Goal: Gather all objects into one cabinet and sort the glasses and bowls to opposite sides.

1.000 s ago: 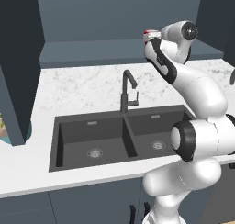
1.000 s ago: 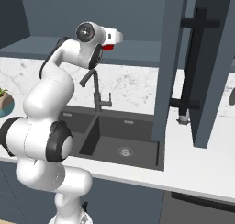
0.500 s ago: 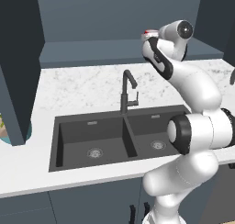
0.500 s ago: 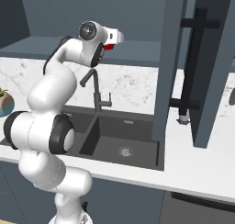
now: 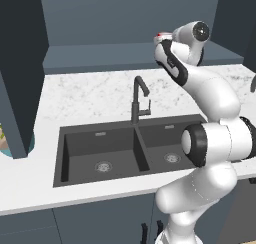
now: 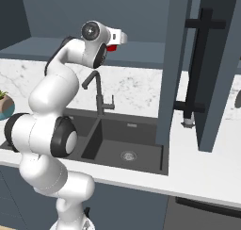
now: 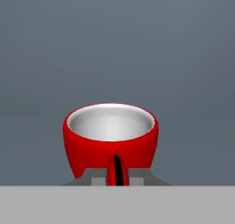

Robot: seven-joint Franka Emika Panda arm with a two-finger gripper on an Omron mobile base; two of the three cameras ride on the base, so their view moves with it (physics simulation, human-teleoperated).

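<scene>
The cabinet (image 5: 115,18) spans the back wall, a wide dark slate-blue recess with its flat blue-grey shelf board running above the speckled white counter (image 5: 90,95). Down in that counter sits the black double sink (image 5: 125,148), two basins side by side, a round drain in each, and the dark faucet (image 5: 137,98) stands upright at the back rim between them. In the right base view a tall dark door panel (image 6: 176,59) hangs open at the right with a long black handle (image 6: 195,73) just beyond it. At the far left edge of the counter there is a teal pot with a bit of green (image 6: 4,104), well apart from the sink. Now the arm: it rises white and bulky from the front, bends over the sink and reaches up to shelf height, and there at its tip is the gripper (image 7: 117,176). Look at the hand view: the two dark fingertips (image 7: 98,177) are pressed in tight on the small looped handle of a red cup (image 7: 110,138), pinching it. The cup sits upright against the plain grey-blue of the recess, pale inside showing, rim level. From the left base view a sliver of that red peeks past the wrist, just over the shelf board; whether its base touches the board I cannot tell.
</scene>
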